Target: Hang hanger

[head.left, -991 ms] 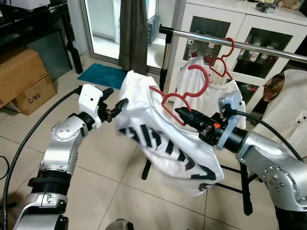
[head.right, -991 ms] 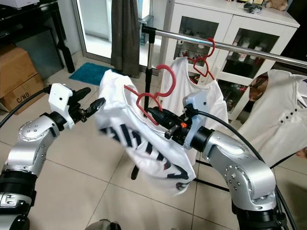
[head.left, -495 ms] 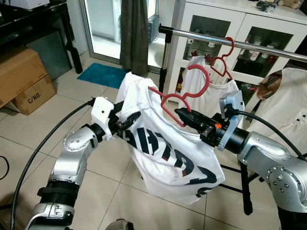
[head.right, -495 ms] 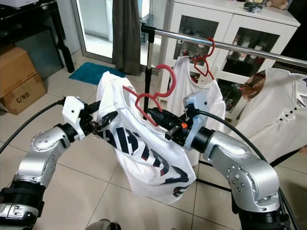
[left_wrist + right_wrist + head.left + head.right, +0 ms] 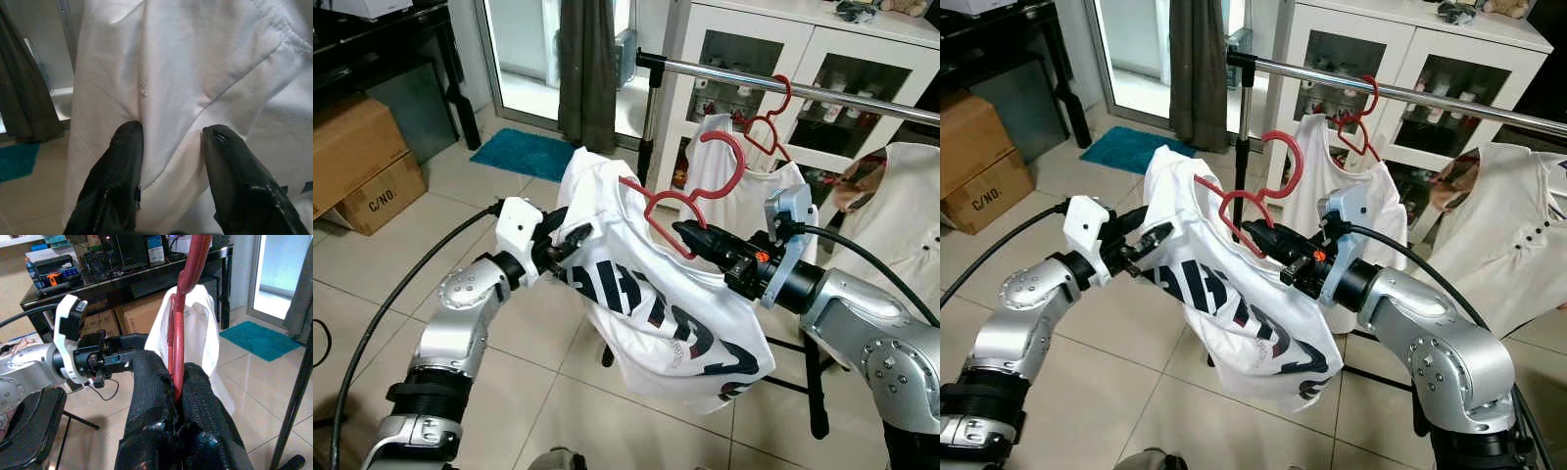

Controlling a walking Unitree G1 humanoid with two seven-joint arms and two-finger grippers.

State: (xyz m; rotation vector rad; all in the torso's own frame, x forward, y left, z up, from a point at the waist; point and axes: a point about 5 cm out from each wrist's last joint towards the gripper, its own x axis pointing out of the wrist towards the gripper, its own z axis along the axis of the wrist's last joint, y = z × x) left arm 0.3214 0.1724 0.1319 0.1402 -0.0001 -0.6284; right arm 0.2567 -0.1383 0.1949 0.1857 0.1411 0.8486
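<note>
A red hanger (image 5: 180, 323) carries a white T-shirt (image 5: 646, 294) with dark lettering. My right gripper (image 5: 683, 231) is shut on the hanger just below its hook and holds it up in front of the silver rail (image 5: 803, 90), with the hook below the bar. My left gripper (image 5: 570, 238) is open against the shirt's left shoulder. In the left wrist view the white cloth lies between its two spread fingers (image 5: 124, 161).
Another red hanger (image 5: 773, 122) with a white shirt hangs on the rail, whose post (image 5: 649, 127) stands behind the held shirt. A white glass-door cabinet (image 5: 862, 59) stands behind, and a pale garment (image 5: 901, 215) hangs at right. Cardboard boxes (image 5: 357, 157), a dark curtain (image 5: 585, 69) and a teal mat (image 5: 524, 154) are to the left.
My left gripper has moved right onto the shirt's shoulder. The shirt has swung down and hangs straighter. The right gripper has held the hanger almost still.
</note>
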